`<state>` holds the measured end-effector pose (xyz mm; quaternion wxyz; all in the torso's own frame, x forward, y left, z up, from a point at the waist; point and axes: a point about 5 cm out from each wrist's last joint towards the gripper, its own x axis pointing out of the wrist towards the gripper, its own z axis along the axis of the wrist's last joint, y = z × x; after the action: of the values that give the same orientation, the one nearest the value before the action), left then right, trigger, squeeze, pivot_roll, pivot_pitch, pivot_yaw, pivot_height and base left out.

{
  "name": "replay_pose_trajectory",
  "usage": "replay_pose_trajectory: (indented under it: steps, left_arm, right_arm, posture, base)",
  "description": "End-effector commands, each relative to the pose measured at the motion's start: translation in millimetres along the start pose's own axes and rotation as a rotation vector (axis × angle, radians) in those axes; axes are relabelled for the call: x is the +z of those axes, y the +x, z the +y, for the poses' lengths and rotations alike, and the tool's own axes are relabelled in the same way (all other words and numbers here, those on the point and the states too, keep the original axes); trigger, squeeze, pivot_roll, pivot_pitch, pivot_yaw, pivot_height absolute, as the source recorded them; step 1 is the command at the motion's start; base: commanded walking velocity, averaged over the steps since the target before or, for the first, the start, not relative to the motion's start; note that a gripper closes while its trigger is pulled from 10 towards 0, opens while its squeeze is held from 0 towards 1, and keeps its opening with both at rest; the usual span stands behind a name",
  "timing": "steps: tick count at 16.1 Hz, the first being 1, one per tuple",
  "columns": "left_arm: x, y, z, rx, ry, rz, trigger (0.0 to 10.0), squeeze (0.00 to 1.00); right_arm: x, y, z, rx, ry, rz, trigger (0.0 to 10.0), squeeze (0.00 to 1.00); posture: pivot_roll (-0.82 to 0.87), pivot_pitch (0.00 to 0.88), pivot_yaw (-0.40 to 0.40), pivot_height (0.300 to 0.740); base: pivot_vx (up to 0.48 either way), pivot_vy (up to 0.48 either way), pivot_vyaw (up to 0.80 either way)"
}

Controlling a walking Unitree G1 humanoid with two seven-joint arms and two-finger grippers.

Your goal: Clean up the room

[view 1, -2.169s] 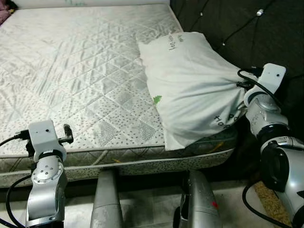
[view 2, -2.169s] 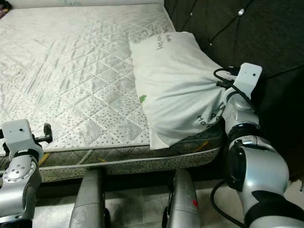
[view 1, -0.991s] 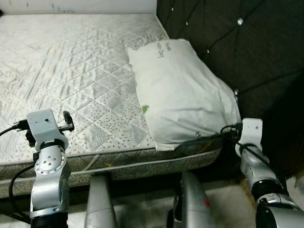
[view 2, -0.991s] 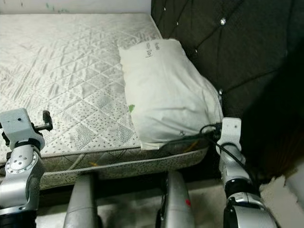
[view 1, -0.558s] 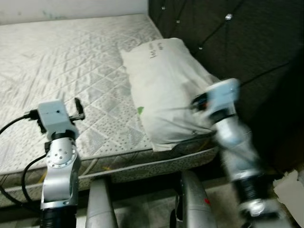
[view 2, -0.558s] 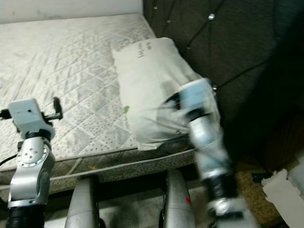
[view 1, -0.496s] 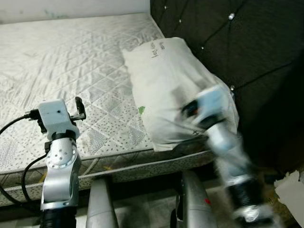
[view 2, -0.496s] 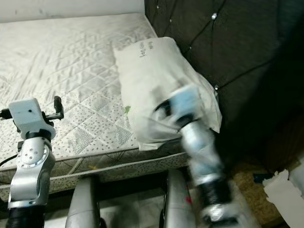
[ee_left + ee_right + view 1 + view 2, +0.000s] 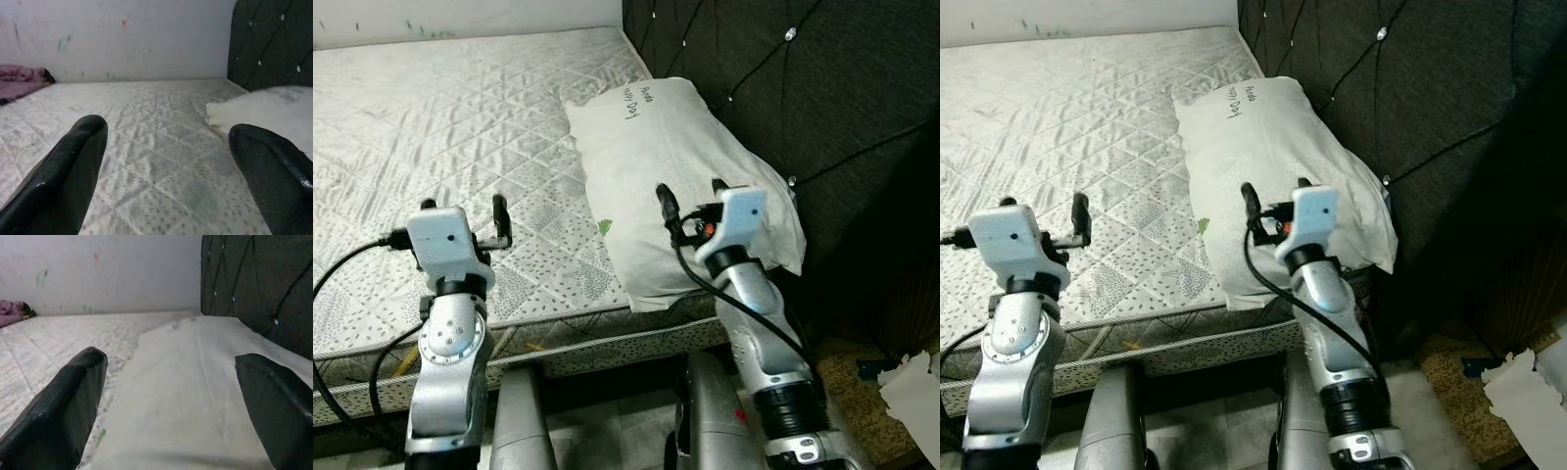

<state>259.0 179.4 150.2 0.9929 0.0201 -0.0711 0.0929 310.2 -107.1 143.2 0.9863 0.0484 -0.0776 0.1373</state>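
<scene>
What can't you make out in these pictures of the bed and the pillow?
- Writing on the pillow: too small to read in the eye views.
- Pink cloth at the mattress's far end: cut off by the left wrist view's edge.
- Pillow's near end: hidden behind the right gripper.

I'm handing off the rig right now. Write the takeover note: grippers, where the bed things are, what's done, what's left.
Left gripper: open, empty, raised over the near edge of the bare mattress.
Right gripper: open, empty, raised over the near end of the white pillow, not gripping it.
Pillow lies lengthwise along the dark tufted headboard, its near corner overhanging the mattress edge.
A pink cloth sits at the mattress's far corner by the wall. Crumpled white paper lies on the floor to the right.
Done: pillow is on the bed at the headboard.
Left: probably square up the pillow, then deal with the cloth and paper.
</scene>
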Motion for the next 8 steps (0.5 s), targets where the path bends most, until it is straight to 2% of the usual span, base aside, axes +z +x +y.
replay_pose_trajectory:
  steps: [1, 3, 4, 7, 8]
  left_arm:
    - [-1, -2.8, -2.8, -0.02, -0.014, 0.011, 10.0, 0.0]
    - [-4, -2.3, -7.2, -0.028, -0.055, 0.034, 10.0, 0.0]
    - [-3, 0.3, -10.5, -0.035, -0.066, 0.032, 10.0, 0.0]
    - [0, 3.1, -14.4, -0.057, -0.077, 0.024, 10.0, 0.0]
    - [-1, 4.0, -12.9, -0.056, -0.076, 0.026, 10.0, 0.0]
  right_arm:
    - [4, -0.9, 2.0, 0.015, 0.013, -0.012, 10.0, 1.0]
    - [8, 3.1, 3.1, -0.007, 0.042, -0.013, 10.0, 1.0]
    - [15, 6.3, 4.7, 0.005, 0.045, -0.034, 10.0, 0.0]
    - [26, 11.0, 2.2, -0.002, 0.048, -0.063, 10.0, 0.0]
    - [28, 12.4, 0.7, -0.007, 0.051, -0.06, 10.0, 0.0]
  posture:
    - [-0.03, 0.0, 0.015, 0.537]
    - [-0.05, 0.0, 0.013, 0.537]
    - [-0.06, 0.0, 0.013, 0.537]
    - [-0.07, 0.0, 0.01, 0.542]
    - [-0.07, 0.0, 0.011, 0.556]
  base:
    - [0.0, 0.0, 0.0]
    - [0.0, 0.0, 0.0]
    - [0.0, 0.0, 0.0]
    - [0.0, 0.0, 0.0]
    - [0.0, 0.0, 0.0]
